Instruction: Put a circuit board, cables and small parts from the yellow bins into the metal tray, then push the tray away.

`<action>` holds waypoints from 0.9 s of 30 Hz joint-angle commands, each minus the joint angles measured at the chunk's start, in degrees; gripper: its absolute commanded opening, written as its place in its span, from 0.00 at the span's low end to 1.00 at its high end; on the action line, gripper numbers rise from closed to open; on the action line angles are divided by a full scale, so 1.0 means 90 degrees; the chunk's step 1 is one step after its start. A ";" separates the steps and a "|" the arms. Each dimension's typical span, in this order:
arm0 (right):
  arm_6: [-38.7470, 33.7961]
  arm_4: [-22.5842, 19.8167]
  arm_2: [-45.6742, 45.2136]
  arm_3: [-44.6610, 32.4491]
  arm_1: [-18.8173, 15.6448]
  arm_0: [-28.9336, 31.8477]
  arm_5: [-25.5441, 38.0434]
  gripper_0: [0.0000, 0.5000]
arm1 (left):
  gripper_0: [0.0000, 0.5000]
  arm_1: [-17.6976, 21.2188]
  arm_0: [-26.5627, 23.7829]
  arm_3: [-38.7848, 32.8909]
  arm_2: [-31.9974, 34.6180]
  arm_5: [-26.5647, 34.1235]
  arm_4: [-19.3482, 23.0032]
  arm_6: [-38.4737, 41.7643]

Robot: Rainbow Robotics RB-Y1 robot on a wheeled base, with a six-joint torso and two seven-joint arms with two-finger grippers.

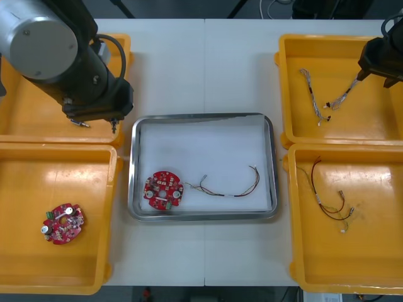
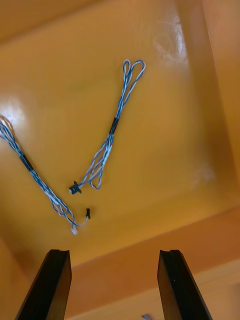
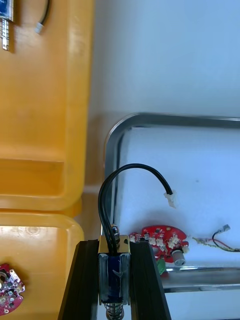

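One small metal part (image 3: 114, 272) clamped in left gripper (image 3: 114, 244) — stiff, light | right gripper (image 2: 114, 257) open | blue-white cable (image 2: 114, 125) limp — grip sleeve.

Mostly hidden under left arm (image 1: 69, 56) in front view: far left yellow bin (image 1: 16, 123). Cut by same view's edge: right gripper (image 1: 378, 63), above far right yellow bin (image 1: 340, 39). Clamped between fingers of left gripper (image 3: 114, 246): small metal part (image 3: 114, 275), lower end cut off, kind too small to tell. Partly behind one finger: tray's circuit board (image 3: 162, 234). Cut off at edge of left wrist view: second circuit board (image 3: 10, 292), red and yellow cable (image 3: 222, 243). Running out of right wrist view: one blue and white cable (image 2: 25, 160).
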 commanded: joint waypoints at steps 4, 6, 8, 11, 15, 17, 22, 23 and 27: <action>-0.1029 0.0131 -0.0212 0.1100 0.0071 -0.0812 -0.0883 1.00 | 0.00 0.0056 0.0073 -0.0206 -0.0831 -0.0670 0.0002 -0.0128; -0.1185 0.0151 -0.0251 0.1481 0.0071 -0.0948 -0.1147 1.00 | 0.00 0.0036 0.0083 -0.0196 -0.1046 -0.0817 -0.0105 -0.0128; -0.1293 0.0171 -0.0290 0.1842 0.0071 -0.1075 -0.1391 1.00 | 0.00 0.0007 0.0073 -0.0157 -0.1222 -0.0973 -0.0183 -0.0118; -0.1342 0.0210 -0.0309 0.2340 0.0071 -0.1232 -0.1723 1.00 | 0.00 -0.0071 0.0073 -0.0069 -0.1427 -0.1158 -0.0310 -0.0118; -0.1400 0.0258 -0.0319 0.2701 0.0120 -0.1261 -0.2065 1.00 | 0.00 -0.0188 0.0073 0.0175 -0.1642 -0.1412 -0.0447 -0.0118; -0.1459 0.0298 -0.0319 0.2955 0.0139 -0.1261 -0.2299 1.00 | 0.00 -0.0237 0.0073 0.0331 -0.1798 -0.1608 -0.0574 -0.0128; -0.1605 0.0327 -0.0475 0.3424 0.0198 -0.1290 -0.2768 1.00 | 0.00 -0.0374 0.0043 0.0702 -0.2032 -0.1998 -0.0759 -0.0177; -0.1625 0.0327 -0.0505 0.3444 0.0198 -0.1280 -0.2807 1.00 | 0.00 -0.0393 0.0034 0.0751 -0.2052 -0.2037 -0.0779 -0.0177; -0.1742 0.0356 -0.0641 0.3707 0.0198 -0.1290 -0.3129 1.00 | 0.00 -0.0491 -0.0025 0.1034 -0.2267 -0.2311 -0.0877 -0.0177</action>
